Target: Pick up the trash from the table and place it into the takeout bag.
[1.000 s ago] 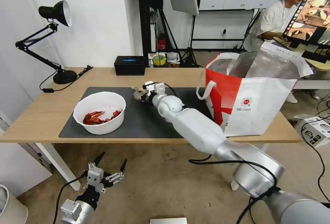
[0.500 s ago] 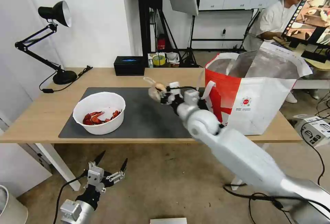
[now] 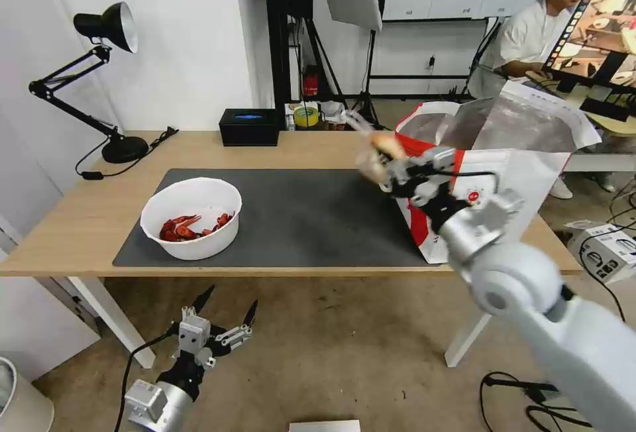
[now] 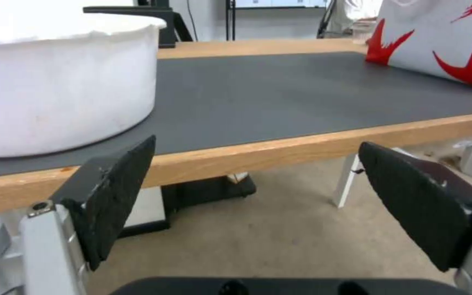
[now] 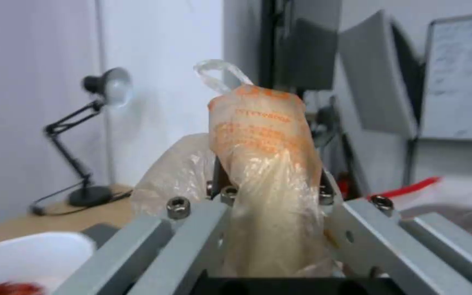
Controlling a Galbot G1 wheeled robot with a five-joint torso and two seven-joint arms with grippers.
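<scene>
My right gripper [image 3: 389, 168] is shut on the crumpled clear plastic bag with orange print, held in the air just left of the takeout bag [image 3: 510, 193], near its red rim. In the right wrist view the plastic bag stands pinched between the jaws. The white bowl of red crayfish shells [image 3: 192, 217] sits on the left part of the dark grey mat [image 3: 311, 220] on the table [image 3: 73, 226]. My left gripper [image 3: 222, 316] hangs open below the table's front edge, under the bowl [image 4: 55, 86].
A black desk lamp [image 3: 99, 74] stands at the table's far left corner and a black box [image 3: 250, 126] at its back edge. A cardboard box [image 3: 609, 250] lies on the floor at right. A person sits at a screen behind the bag.
My right gripper has lifted the crumpled plastic bag off the mat and carried it right and up to the takeout bag's left rim. The left gripper has shifted slightly.
</scene>
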